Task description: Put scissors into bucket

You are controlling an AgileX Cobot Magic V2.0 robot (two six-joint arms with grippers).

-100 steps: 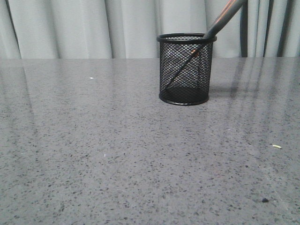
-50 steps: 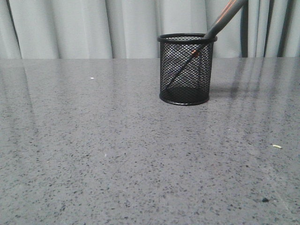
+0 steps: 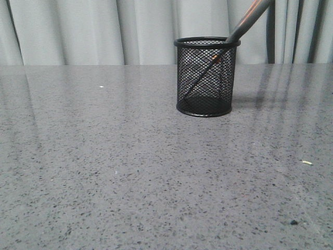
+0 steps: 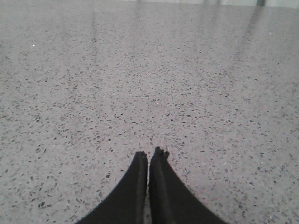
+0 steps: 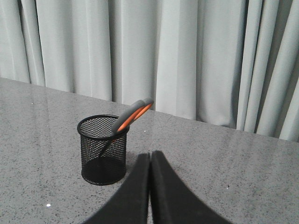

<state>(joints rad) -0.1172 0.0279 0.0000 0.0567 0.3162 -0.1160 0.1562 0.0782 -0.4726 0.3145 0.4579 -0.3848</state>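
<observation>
Nothing is moving since a second ago: the scissors [image 3: 237,28] are leaning inside the bucket [image 3: 206,78], so the task looks done. The left gripper [image 4: 148,157] and right gripper [image 5: 150,156] are both hanging with jaws pressed together, holding nothing.

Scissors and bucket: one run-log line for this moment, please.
scissors: blades down in bucket, handles over rim | left end effector: shut, empty | right end effector: shut, empty, apart from bucket

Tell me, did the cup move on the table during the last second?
No. The cup stands at the same spot against the curtain folds behind it, and the scissors lean inside it as before.
</observation>
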